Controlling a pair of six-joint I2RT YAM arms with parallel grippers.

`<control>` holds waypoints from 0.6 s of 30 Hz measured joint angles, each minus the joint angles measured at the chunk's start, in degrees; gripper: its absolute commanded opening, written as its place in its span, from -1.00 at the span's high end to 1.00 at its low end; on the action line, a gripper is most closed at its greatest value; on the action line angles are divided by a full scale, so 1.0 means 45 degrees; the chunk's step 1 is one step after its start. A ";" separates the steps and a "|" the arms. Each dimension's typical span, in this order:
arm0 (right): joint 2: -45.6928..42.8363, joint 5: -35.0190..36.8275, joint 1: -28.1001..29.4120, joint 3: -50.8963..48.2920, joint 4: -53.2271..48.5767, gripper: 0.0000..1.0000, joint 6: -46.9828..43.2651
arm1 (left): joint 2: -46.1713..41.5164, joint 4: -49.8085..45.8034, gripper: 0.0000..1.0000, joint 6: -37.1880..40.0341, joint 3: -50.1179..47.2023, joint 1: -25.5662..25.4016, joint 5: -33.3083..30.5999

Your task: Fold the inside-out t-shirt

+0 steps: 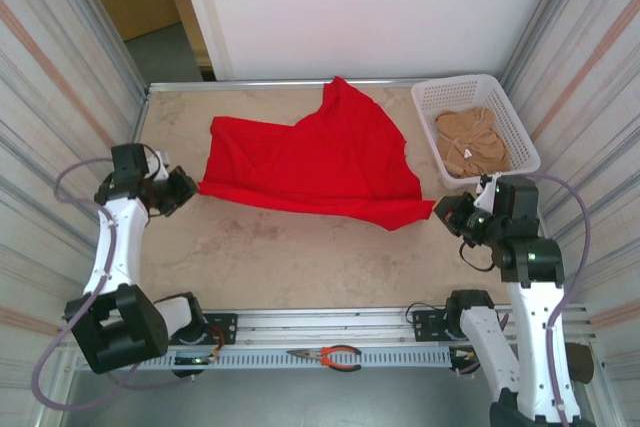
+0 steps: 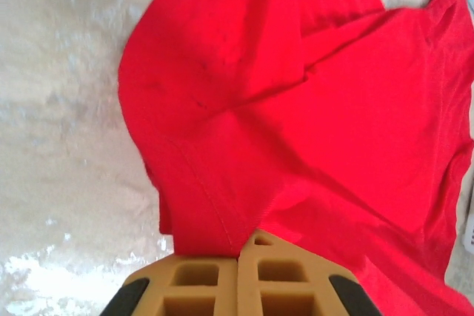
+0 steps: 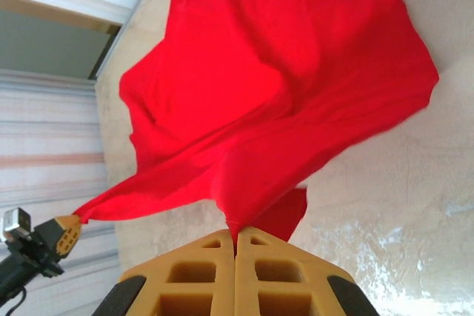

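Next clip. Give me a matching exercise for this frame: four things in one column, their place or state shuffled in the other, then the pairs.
1 red t-shirt
2 tan garment
3 pliers
4 left gripper

A in the white basket
B on the slotted rail at the near edge
C spread on the table
D shut on the shirt's edge

Pairs: 1-C, 2-A, 3-B, 4-D

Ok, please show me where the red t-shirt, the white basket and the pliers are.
red t-shirt (image 1: 320,162), top external view, middle of the cloth.
white basket (image 1: 455,87), top external view, its far wall.
pliers (image 1: 322,355), top external view, near the pivot.
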 measured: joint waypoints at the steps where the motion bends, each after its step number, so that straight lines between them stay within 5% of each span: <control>1: -0.0272 -0.0029 0.0000 -0.0194 -0.0151 1.00 0.0005 | -0.0296 -0.0044 1.00 -0.0029 -0.0423 0.0000 0.0024; 10: -0.2565 -0.0083 0.0000 -0.1715 -0.1987 1.00 0.0185 | -0.3225 -0.0583 1.00 -0.1685 -0.2108 -0.1588 -0.0947; 18: -0.0165 0.0029 0.0000 -0.2191 -0.0364 1.00 0.0330 | -0.0248 0.0529 1.00 -0.1928 -0.2142 -0.0981 -0.1394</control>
